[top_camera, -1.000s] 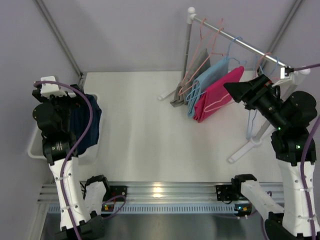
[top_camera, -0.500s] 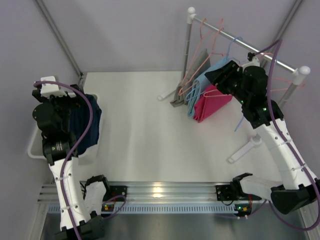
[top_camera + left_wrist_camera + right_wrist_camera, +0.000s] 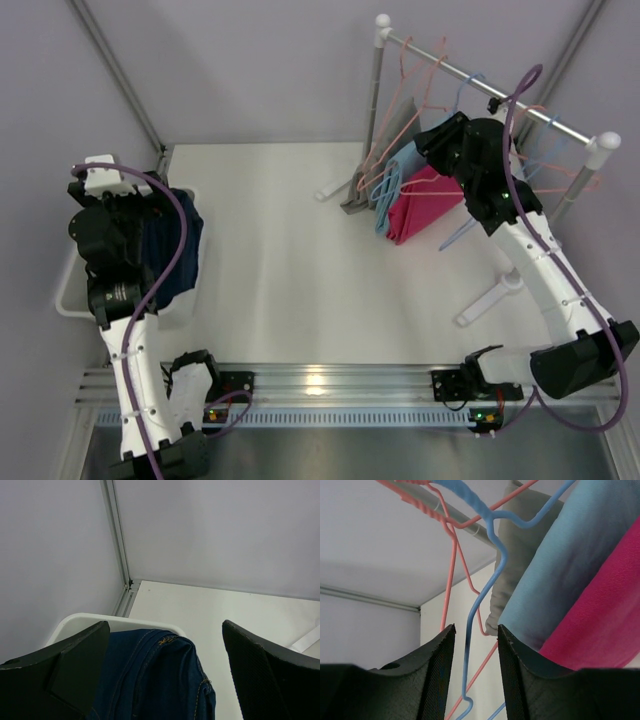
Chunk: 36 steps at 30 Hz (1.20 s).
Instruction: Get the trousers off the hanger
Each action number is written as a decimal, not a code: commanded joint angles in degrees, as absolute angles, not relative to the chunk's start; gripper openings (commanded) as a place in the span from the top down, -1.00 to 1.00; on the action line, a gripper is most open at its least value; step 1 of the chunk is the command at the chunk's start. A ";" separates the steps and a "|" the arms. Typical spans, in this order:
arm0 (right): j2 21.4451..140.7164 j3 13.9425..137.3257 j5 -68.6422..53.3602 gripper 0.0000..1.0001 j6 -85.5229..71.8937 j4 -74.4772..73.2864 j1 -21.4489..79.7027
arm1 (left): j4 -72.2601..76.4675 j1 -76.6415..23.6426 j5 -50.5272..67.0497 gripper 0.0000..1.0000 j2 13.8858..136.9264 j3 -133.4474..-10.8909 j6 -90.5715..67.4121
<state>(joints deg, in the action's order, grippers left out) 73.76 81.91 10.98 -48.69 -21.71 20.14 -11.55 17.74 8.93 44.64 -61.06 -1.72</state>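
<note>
My right end effector (image 3: pixel 476 634), stretched toward eleven o'clock, straddles the blue hanger (image 3: pixel 467 499), narrowly parted; my left end effector (image 3: pixel 164 630) gapes above navy trousers (image 3: pixel 150 680).

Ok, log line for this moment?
left gripper open over jeans in basket | right gripper open around blue hanger | pink trousers on rack

navy trousers (image 3: pixel 150 680) cut off below, perhaps denim
</note>
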 commanded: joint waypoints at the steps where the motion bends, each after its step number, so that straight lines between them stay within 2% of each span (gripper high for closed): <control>1: 74.79 84.90 14.23 0.22 -49.13 -16.61 20.92 | -8.53 18.02 8.17 -0.98 44.12 -59.68 -1.06; 12: 81.65 89.73 15.64 0.31 -48.78 -16.26 21.01 | -8.00 18.02 7.65 -0.98 43.60 -57.83 -0.44; 17: 84.29 91.93 15.47 0.42 -49.22 -17.84 21.01 | -7.82 18.02 7.30 -0.98 43.42 -57.74 -0.53; 20: 83.94 91.67 15.29 0.59 -49.57 -18.98 21.01 | -8.00 18.02 7.12 -0.98 43.24 -57.74 1.23; 26: 78.76 88.43 13.89 1.00 -49.75 -21.61 20.83 | -8.35 18.02 7.29 -0.98 42.72 -57.92 1.14; 31: 70.85 85.00 12.48 1.00 -48.08 -20.84 20.39 | -8.96 18.02 8.17 -0.98 42.71 -58.88 0.26; 36: 64.96 81.12 7.57 1.00 -40.53 -9.96 20.39 | -9.67 18.02 9.05 -0.98 42.71 -59.85 -1.48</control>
<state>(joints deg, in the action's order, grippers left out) 70.08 80.14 10.85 -46.30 -23.94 20.36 -11.03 17.76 7.94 43.35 -57.84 0.14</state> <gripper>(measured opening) 0.007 0.990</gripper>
